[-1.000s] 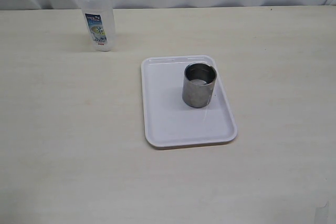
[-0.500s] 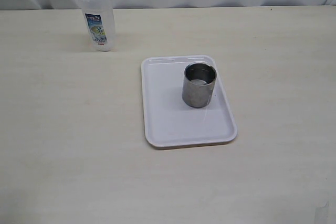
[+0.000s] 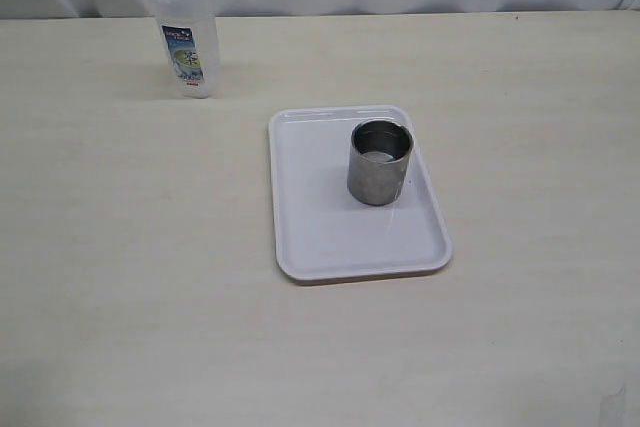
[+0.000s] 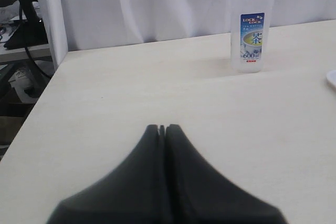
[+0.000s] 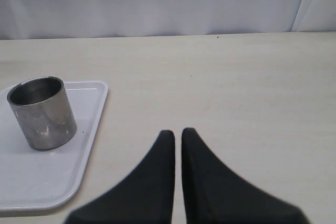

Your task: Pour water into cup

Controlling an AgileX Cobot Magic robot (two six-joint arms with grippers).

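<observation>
The cup (image 3: pixel 380 162) is seen upright on the white tray (image 3: pixel 320 237), well apart from the plastic container (image 3: pixel 184 32); the left end effector (image 4: pixel 162 128) and right end effector (image 5: pixel 177 132) are seen pressed together.

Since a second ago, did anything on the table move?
No, nothing visibly changed. The cup stands on the white tray, the plastic bottle stands apart from it, and the left gripper and right gripper are shut, holding nothing.

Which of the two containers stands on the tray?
The short grey steel cup; it stands upright on the white tray. The taller clear labelled container stands off the tray, directly on the table.
</observation>
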